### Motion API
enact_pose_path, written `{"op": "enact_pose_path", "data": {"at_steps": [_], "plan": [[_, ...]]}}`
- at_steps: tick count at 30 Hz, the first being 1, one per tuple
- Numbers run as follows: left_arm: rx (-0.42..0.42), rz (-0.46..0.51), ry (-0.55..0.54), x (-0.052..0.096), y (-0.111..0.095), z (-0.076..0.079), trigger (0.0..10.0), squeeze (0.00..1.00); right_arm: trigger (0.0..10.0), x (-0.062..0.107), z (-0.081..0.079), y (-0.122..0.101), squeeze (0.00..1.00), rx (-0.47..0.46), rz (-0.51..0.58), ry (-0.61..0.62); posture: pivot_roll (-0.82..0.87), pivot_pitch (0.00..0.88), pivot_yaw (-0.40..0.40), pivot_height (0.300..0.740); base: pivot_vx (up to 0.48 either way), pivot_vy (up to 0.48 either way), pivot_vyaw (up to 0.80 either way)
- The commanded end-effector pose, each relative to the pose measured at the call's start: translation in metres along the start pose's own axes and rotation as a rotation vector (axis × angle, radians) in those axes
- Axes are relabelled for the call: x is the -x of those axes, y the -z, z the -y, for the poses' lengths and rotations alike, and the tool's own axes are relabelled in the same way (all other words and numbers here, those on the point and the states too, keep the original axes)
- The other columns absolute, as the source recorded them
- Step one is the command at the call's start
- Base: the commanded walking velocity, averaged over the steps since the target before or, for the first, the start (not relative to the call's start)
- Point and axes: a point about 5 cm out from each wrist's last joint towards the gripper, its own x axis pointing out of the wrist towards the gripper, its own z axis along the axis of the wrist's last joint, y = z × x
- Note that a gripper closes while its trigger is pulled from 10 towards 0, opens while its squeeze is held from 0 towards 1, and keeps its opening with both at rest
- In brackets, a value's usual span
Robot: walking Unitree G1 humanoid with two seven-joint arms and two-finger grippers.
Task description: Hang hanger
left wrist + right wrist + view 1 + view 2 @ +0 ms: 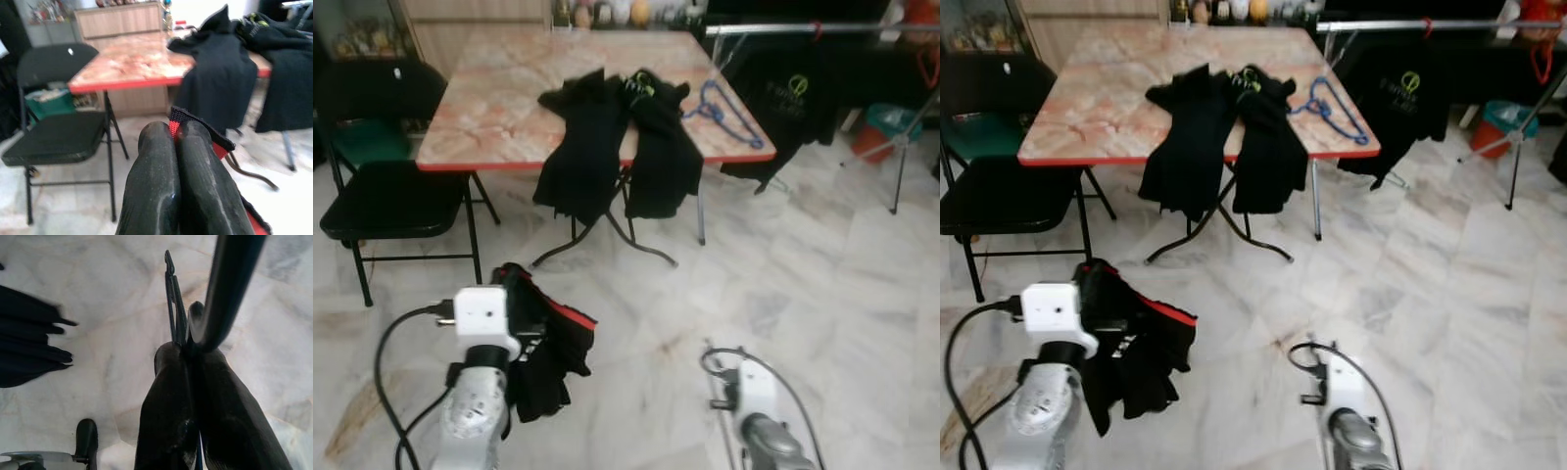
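Left gripper (177, 134) fingers (156, 181) were pressed together, pinching a black garment w/ red trim (195, 125) at its edge. Beyond: marble-top table w/ red rim (132, 68), two black garments (220, 83) draped over its edge, black folding chair (54, 142) beside it, wooden cabinet (120, 19) in bg.

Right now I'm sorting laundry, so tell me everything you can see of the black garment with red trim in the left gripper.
The black fabric garment with red trim hangs limp and bunched from the left gripper, whose jaws are closed on its red-edged hem. It dangles above the pale marble floor, short of the marble-patterned folding table. Its type is unclear.
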Motion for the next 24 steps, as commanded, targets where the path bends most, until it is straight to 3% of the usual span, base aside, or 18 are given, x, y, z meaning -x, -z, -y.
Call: {"op": "enact_pose_path", "data": {"at_steps": [1,24], "plan": [[0.018,0.029,0.003,-0.0013,-0.0059,0.0042,10.0,0.0,10.0,0.0015,0.0115,0.0023,0.0,-0.004,-0.004,0.031,0.07,0.073,-0.046,0.74,0.334,0.0,0.0],[0.022,0.047,-0.017,-0.006,-0.0117,0.0013,10.0,0.0,10.0,0.0015,0.0114,0.0025,0.0,-0.005,-0.006,0.028,0.07,0.075,-0.047,0.74,0.337,0.0,0.0]]}}
